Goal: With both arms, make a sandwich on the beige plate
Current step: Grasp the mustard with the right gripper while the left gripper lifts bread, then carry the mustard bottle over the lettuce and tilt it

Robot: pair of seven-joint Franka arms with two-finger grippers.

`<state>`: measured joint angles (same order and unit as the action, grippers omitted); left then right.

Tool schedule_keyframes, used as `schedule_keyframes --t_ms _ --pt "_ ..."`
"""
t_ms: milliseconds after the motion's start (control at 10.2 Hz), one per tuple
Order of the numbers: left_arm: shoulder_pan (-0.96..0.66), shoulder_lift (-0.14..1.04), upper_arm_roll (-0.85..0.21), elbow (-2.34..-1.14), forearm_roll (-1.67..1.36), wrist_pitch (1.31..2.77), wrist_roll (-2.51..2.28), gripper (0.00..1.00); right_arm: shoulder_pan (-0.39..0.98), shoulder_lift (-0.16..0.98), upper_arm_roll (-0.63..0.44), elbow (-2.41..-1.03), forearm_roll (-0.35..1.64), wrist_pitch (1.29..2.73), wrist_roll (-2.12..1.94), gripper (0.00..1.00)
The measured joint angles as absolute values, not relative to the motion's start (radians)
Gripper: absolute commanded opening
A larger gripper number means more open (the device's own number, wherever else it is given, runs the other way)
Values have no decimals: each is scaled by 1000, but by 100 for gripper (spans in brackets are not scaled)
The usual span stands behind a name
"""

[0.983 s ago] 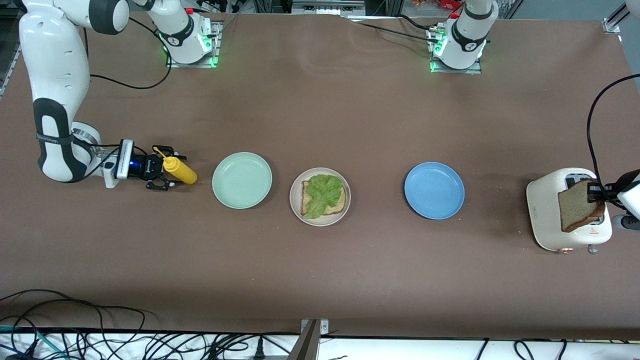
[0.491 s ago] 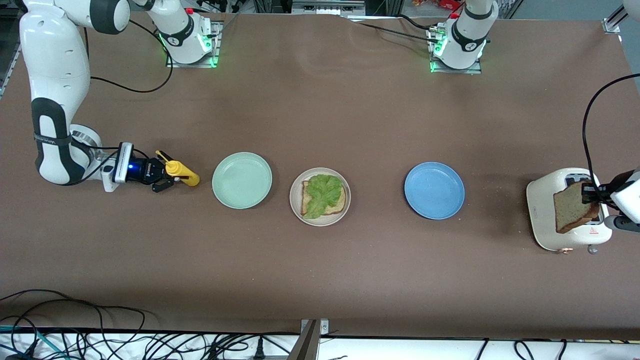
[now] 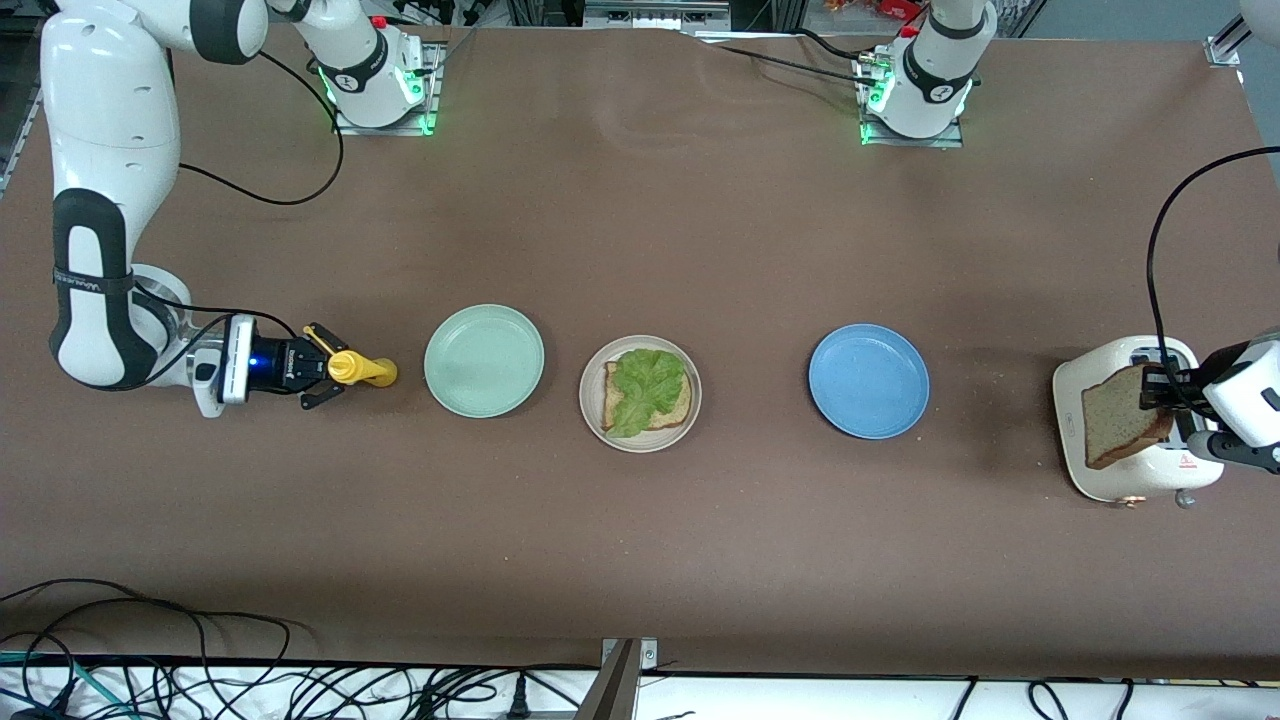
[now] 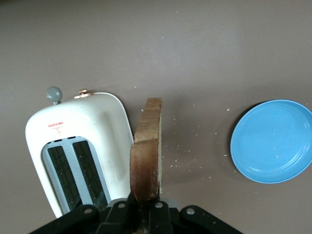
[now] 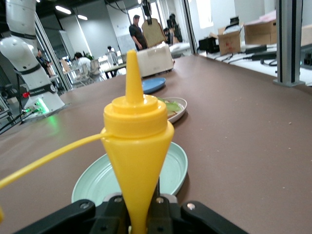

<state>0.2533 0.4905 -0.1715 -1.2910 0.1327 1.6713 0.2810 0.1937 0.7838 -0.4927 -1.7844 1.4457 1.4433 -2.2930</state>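
Left claw (image 3: 1150, 398) is clamped on a bread slice (image 3: 1122, 427), held in the air over the white toaster (image 3: 1075, 450) at the left arm's end of the surface (image 3: 640, 220). The left wrist view shows the slice edge-on, both empty toaster slots and crumbs; the front view does not show these. Small red print on the toaster is unreadable.

Right claw (image 3: 318, 370) is clamped on a yellow squeeze bottle (image 3: 362, 370), low beside the mint green plate (image 3: 484, 360). The right wrist view shows the nozzle pointing up.

Beige plate (image 3: 593, 385) sits between the mint and blue plate (image 3: 868, 381), carrying one bread slice (image 3: 683, 409) topped with lettuce (image 3: 647, 390).
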Motion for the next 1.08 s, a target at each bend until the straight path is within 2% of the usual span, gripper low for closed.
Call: schedule_keyframes --t_ms 197,491,590,1081 --pt "236 491 -174 -1291 131 1670 280 0 336 762 -606 -1781 1439 1503 -2205 0" --pt "223 493 -174 -1291 103 1669 279 0 725 744 -942 -1780 1422 1589 -2003 0" --pt "223 495 -174 -1291 102 1669 279 0 847 741 -1022 -1780 1406 1632 -1928 0" --pt "220 497 -175 -1291 97 1668 279 0 1191 739 -1154 -1774 1160 1874 -1589 0"
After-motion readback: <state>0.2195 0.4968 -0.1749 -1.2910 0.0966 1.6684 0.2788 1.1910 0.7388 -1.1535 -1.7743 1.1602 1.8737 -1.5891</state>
